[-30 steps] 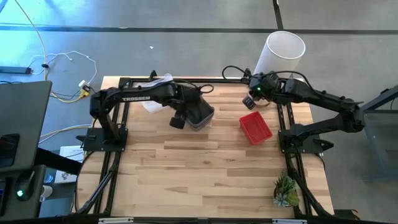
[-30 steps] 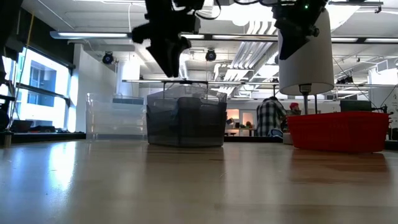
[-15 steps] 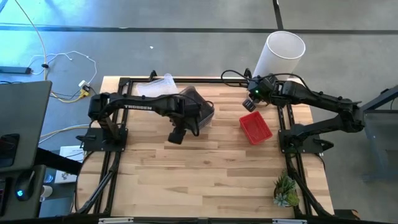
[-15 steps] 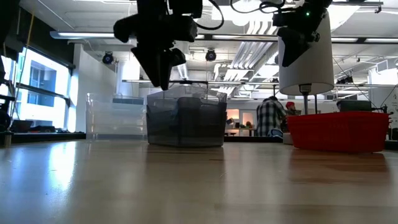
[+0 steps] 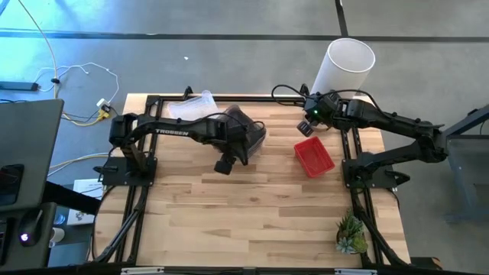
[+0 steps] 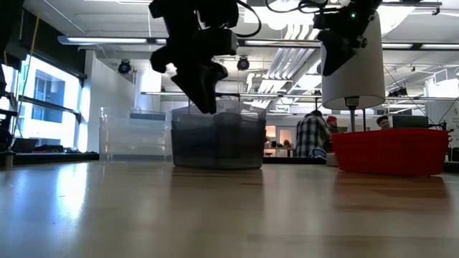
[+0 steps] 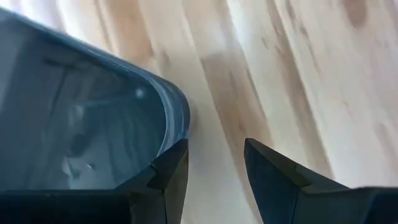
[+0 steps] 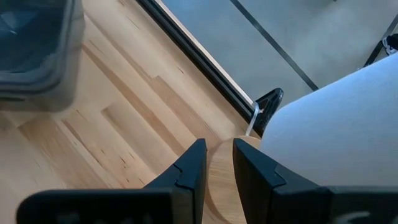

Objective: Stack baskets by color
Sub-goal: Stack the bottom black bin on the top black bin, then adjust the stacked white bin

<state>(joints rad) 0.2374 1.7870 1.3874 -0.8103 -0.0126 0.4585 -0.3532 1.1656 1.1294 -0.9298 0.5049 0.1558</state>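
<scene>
A smoky dark grey basket [image 5: 249, 136] stands on the table at the far middle. Its rounded corner [image 7: 169, 106] is at the left of the left wrist view. My left gripper [image 5: 224, 165] is open and points steeply down at the basket's near side. One finger [image 7: 173, 167] is close by that corner and the other is over bare wood. A clear basket [image 5: 195, 105] stands at the far left and a red mesh basket [image 5: 314, 156] on the right. My right gripper [image 5: 305, 128] hangs above the table beyond the red basket, narrowly open, with nothing between its fingers. My left gripper comes from above, slanting, with one finger [image 7: 173, 167] right beside the outer wall of the dark grey basket's corner [image 7: 180, 124]. I cannot tell whether it touches the wall. The basket stands flat on the table.
A tall white cylinder [image 5: 344, 65] stands at the far right corner, just behind my right gripper. A small green plant [image 5: 350, 235] sits at the near right. Black frame rails [image 5: 137, 191] run along both sides. A person [image 6: 312, 135] is in the room behind.
My left gripper has come down from above the dark grey basket toward the table's near edge, tipping steeper, and now stands low beside the basket's near side.
</scene>
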